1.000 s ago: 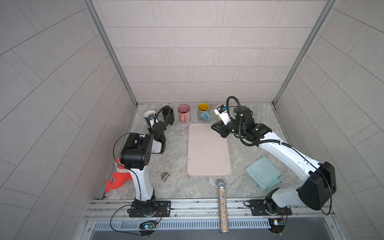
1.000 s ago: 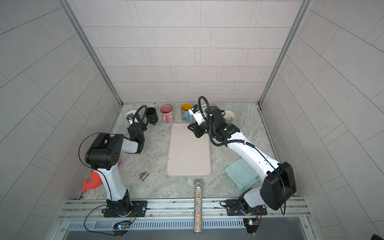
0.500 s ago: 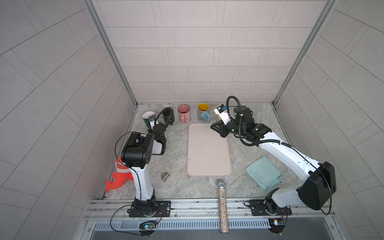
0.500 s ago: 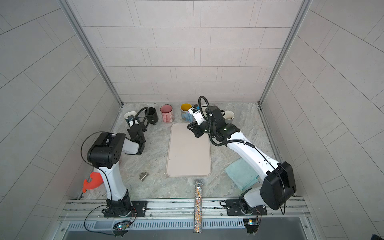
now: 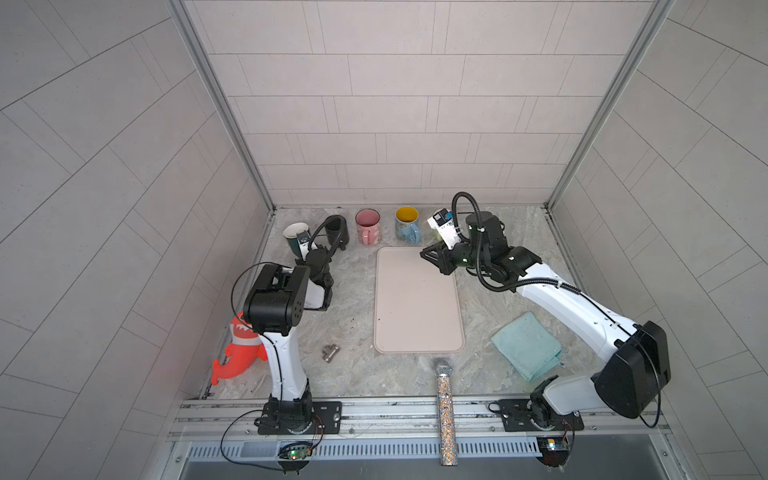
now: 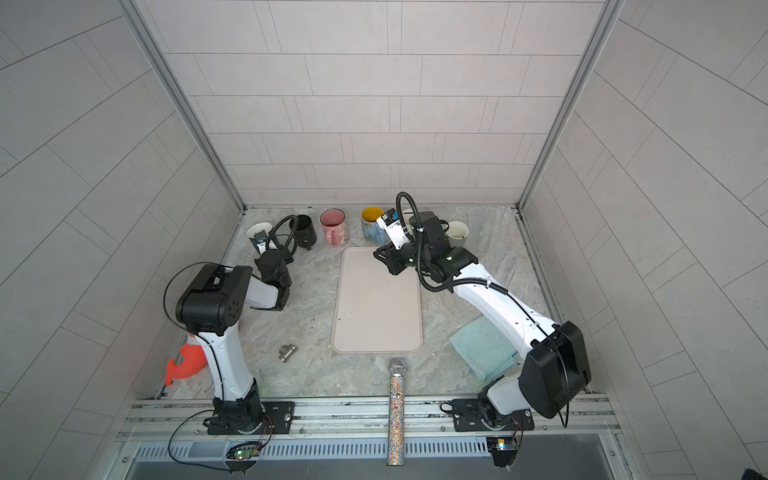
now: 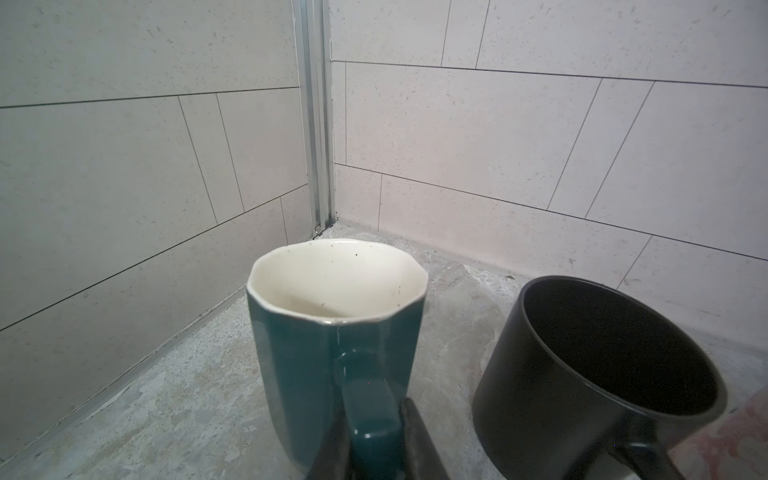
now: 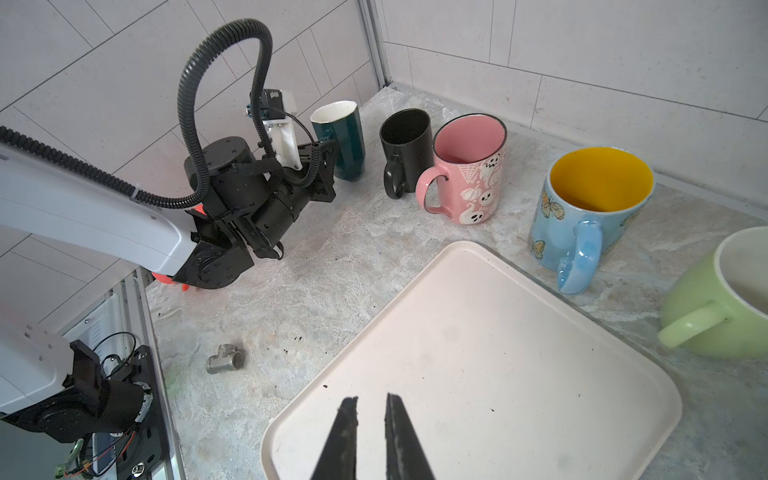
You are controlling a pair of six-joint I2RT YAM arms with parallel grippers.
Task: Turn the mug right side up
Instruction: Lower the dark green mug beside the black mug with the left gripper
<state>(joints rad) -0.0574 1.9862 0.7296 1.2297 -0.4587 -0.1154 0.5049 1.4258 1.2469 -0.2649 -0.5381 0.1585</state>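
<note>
**Item: teal mug** (image 7: 332, 332). White inside. Stands upright, mouth up, in the back left corner of the desk (image 5: 353, 291), near both walls. The handle points away from the corner, toward the left arm.

**Left gripper** (image 7: 374, 432). Narrow, closed on the teal mug's handle, with one finger on each side. The mug's base rests on the desk.

**Neighbours, in a row along the back wall, all upright:**
- black mug (image 7: 582, 395), just beside the teal mug and not touching it
- pink mug (image 8: 469, 174) with a ghost print
- blue mug (image 8: 590, 216), yellow inside, with a butterfly print
- pale green mug (image 8: 715, 299), second from the right

**Tray** (image 5: 417, 307). Beige with rounded corners, lying flat mid-desk in front of the mugs.

**Right gripper** (image 8: 371, 405). Hovers over the tray's back right corner. The jaws are nearly together, with a slim gap and nothing between them.

**Sundries:**
- metal tee fitting (image 5: 330, 353), on the desk left of the tray
- teal cloth (image 5: 525, 345), folded, right of the tray
- glitter microphone (image 5: 445, 399), at the front edge
- red shark toy (image 5: 239, 349), behind the left arm's base
</note>
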